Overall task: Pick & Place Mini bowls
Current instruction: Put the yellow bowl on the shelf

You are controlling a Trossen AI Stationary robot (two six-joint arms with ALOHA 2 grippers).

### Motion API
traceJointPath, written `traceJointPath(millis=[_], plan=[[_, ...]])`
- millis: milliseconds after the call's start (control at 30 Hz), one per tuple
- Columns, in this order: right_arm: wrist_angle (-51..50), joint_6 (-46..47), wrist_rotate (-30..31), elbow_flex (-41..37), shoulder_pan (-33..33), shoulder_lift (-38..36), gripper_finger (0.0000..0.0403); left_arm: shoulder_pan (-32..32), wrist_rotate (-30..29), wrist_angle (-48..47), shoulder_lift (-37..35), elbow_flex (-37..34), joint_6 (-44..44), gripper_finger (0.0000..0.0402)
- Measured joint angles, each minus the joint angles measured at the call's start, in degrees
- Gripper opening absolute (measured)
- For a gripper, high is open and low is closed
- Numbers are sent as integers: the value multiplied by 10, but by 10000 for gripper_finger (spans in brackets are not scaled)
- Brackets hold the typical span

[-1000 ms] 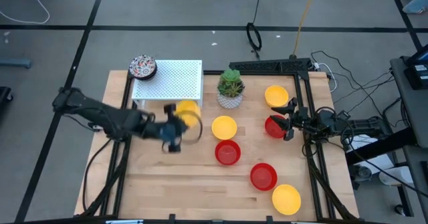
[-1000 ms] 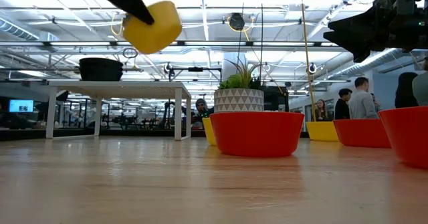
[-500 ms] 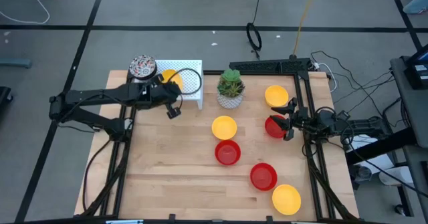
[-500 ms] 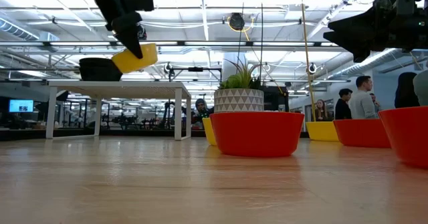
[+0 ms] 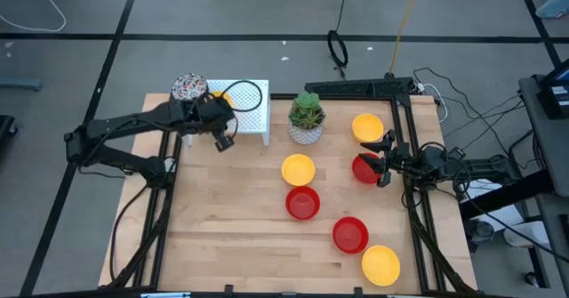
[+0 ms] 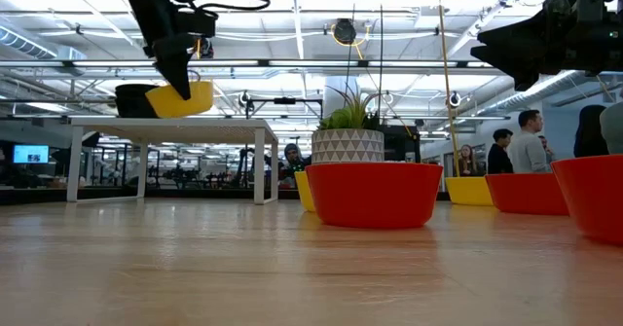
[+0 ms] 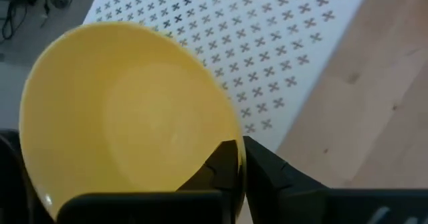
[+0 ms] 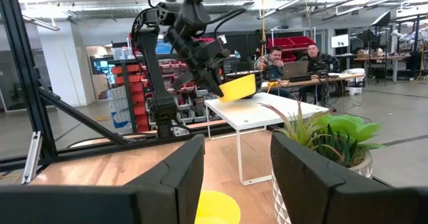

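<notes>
Left pincer (image 5: 217, 111) pinches the rim of a yellow mini bowl (image 7: 127, 117) — one finger inside the bowl, one outside, as the left wrist view shows. The held bowl hangs tilted over the white perforated stand (image 5: 249, 120) at the worktop's far left; from the low view it sits just above the stand's top, contact not clear. A patterned bowl (image 5: 188, 87) rests on the stand's far-left corner, just beside the pincer.

Right pincer (image 5: 382, 158) waits at the worktop's right edge, fingers spread, holding nothing, close to a red bowl (image 5: 364, 169).

Outward across the wooden worktop (image 5: 231, 245): a potted green plant (image 5: 306, 118) in a white pot stands just right of the stand. A yellow bowl (image 5: 367, 127) lies right of the plant; another yellow bowl (image 5: 298, 169) lies near the middle, with a red bowl (image 5: 302, 203) just in front of it. Toward the near right corner — a red bowl (image 5: 350, 235) and a yellow bowl (image 5: 380, 264), close together.
</notes>
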Motion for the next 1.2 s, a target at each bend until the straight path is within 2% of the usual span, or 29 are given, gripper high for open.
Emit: traceJointPath(millis=[267,467,733,967,1200], plan=[[0,-14,0,0,0,0,160,26,48,-2,0,0,5,6],[0,-13,0,0,0,0,160,27,51,-1,0,0,4,22],[0,-13,0,0,0,0,160,27,58,-1,0,0,-27,6],[16,-13,0,0,0,0,160,27,58,0,0,0,-30,41],[18,-13,0,0,0,0,160,27,50,2,0,0,-73,46]])
